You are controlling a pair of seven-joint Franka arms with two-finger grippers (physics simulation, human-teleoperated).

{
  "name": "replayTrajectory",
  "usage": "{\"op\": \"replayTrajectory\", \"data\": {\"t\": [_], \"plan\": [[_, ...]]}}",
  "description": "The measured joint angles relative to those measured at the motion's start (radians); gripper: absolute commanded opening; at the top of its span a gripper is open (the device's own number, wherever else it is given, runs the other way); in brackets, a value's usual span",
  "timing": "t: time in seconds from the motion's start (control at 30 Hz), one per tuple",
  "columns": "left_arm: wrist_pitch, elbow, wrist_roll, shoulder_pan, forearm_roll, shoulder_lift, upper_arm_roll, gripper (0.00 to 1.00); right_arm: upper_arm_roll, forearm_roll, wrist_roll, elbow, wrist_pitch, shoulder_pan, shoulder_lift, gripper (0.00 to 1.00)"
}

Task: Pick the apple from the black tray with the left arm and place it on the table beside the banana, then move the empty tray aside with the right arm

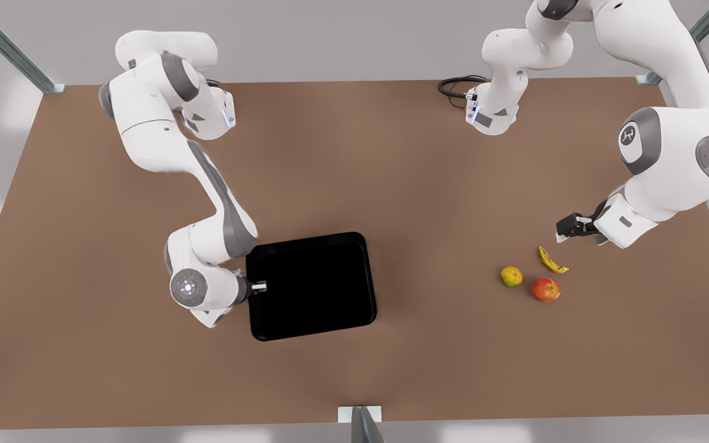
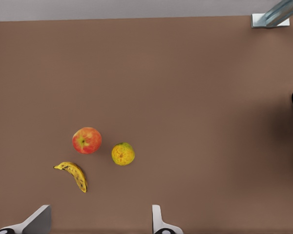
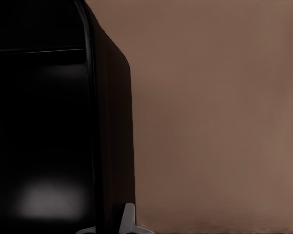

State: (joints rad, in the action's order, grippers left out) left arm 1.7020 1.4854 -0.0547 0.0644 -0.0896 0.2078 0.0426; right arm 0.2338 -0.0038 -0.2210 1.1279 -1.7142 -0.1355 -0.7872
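The right gripper [image 1: 261, 286] is clenched on the rim of the flat black rectangular tray [image 1: 311, 284], at the edge nearest to its arm; one pale finger [image 3: 128, 220] sits on the outside of the tray wall. The left gripper [image 1: 565, 232] hangs above the brown table [image 1: 391, 184], released and holding nothing, its fingers [image 2: 158, 222] wide apart. Just below it lies the small yellow banana [image 2: 74, 174]. The round red apple [image 2: 87, 140] rests on the table near the banana, and a yellow-green round fruit [image 2: 123, 153] is beside the apple. The tray is well apart from them.
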Motion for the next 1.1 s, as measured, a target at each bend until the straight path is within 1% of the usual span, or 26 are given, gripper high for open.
{"op": "replayTrajectory", "data": {"t": [0.1, 0.27, 0.47, 0.6, 0.8, 0.9, 1.03, 1.07, 1.1], "plan": [[-0.001, 0.000, -0.001, 0.000, 0.000, -0.001, 0.000, 1.00, -0.035, 0.001, 0.056, 0.001, 0.120, 0.038, 0.029, 0.22], [-0.001, 0.000, -0.002, 0.000, 0.001, 0.001, 0.000, 1.00, -0.181, 0.003, 0.176, 0.000, 0.275, 0.050, 0.053, 0.22], [-0.001, 0.000, -0.002, 0.000, 0.001, 0.002, 0.000, 1.00, -0.362, 0.020, 0.351, 0.000, 0.353, 0.052, 0.062, 0.22], [-0.001, 0.000, -0.003, 0.000, 0.002, 0.001, 0.000, 1.00, -0.448, 0.024, 0.468, 0.000, 0.375, 0.053, 0.059, 0.22], [-0.001, 0.000, -0.003, 0.000, 0.002, 0.004, 0.000, 1.00, -0.464, 0.043, 0.610, 0.001, 0.382, 0.063, 0.042, 0.22], [-0.001, 0.001, -0.003, 0.000, 0.002, 0.006, 0.000, 1.00, -0.464, 0.044, 0.665, 0.004, 0.349, 0.069, -0.007, 0.24], [-0.001, 0.001, -0.004, 0.000, 0.002, 0.006, 0.000, 1.00, -0.469, 0.044, 0.723, 0.005, 0.295, 0.074, -0.056, 0.24], [-0.001, 0.001, -0.004, 0.000, 0.002, 0.006, 0.000, 1.00, -0.469, 0.044, 0.736, 0.005, 0.285, 0.075, -0.059, 0.35], [-0.001, 0.001, -0.004, 0.000, 0.002, 0.005, 0.000, 1.00, -0.470, 0.044, 0.748, 0.005, 0.277, 0.075, -0.059, 0.99]]}}
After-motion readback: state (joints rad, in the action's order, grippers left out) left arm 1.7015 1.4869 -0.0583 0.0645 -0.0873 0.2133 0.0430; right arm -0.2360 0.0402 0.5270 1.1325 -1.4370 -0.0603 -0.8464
